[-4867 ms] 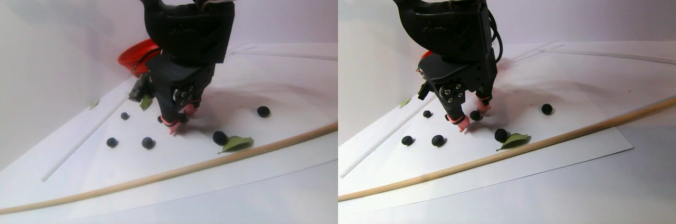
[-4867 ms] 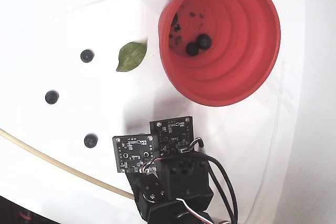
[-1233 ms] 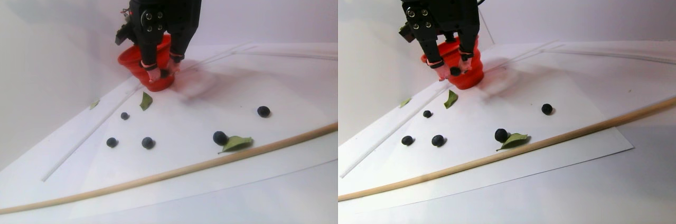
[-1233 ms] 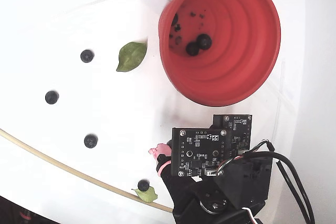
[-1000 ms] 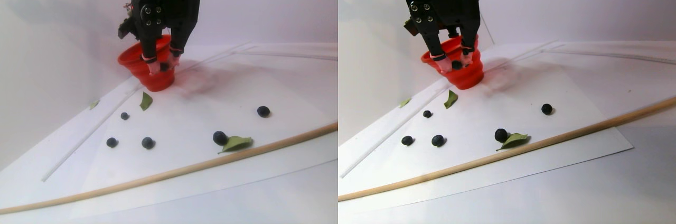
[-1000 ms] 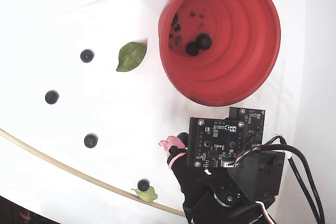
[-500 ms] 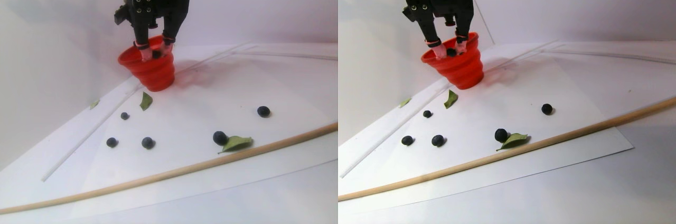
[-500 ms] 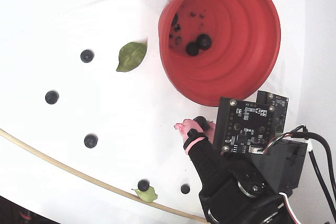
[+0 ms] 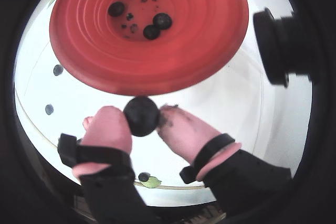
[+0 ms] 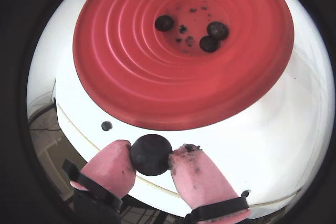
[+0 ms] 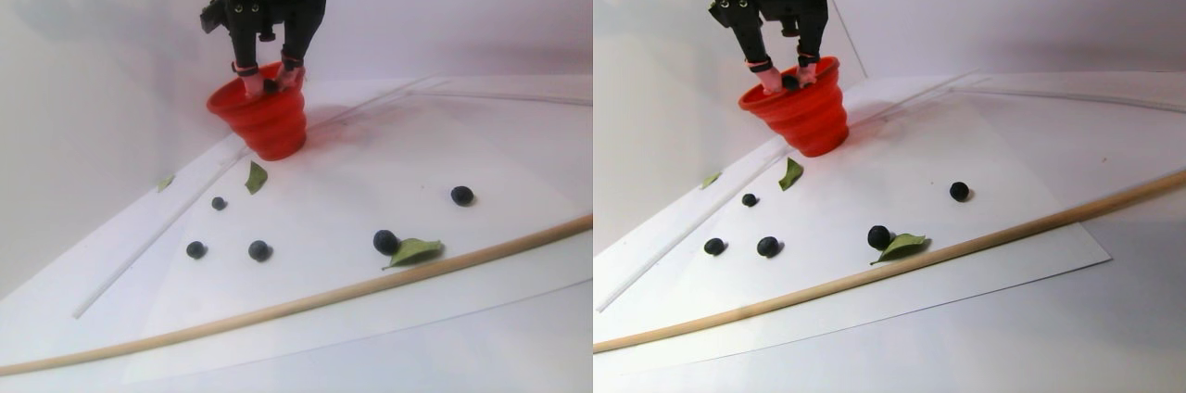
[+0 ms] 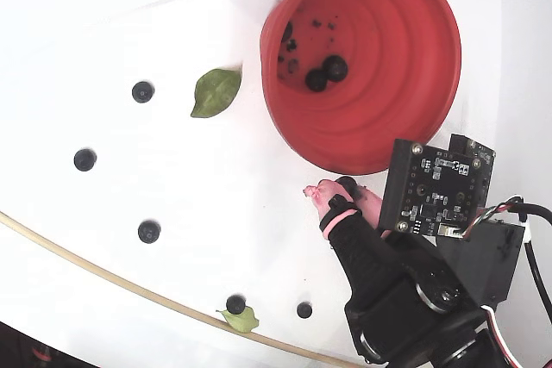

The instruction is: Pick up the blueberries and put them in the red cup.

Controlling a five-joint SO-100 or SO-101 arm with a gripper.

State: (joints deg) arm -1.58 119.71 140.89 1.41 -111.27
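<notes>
In a wrist view the gripper [image 9: 142, 119] fills the bottom of the frame, its two pink fingertips [image 9: 107, 127] closed snugly on a single dark berry [image 9: 140, 115] and nothing else. Directly above that berry in the frame begins the near rim of the red cup [image 9: 131, 85], so the cup's mouth lies just ahead of the fingertips, toward the top of the picture. The other wrist view agrees: the berry [image 10: 150, 154] sits low in the frame with a strip of white table [image 10: 262, 145] between it and the cup's edge [image 10: 173, 121]. In the fixed view the berry [image 12: 346, 185] hangs at the lower edge of the cup [image 12: 362, 161], at the rim and not over the hollow. My reading is that the carry must run a little farther toward the cup's centre before letting go, or the berry may strike the rim and roll off. Deeper in, three berries [image 9: 157, 22] lie at the bottom among dark specks. Beyond, loose berries [image 12: 149, 231] and a leaf [image 12: 216, 92] lie on the table.
</notes>
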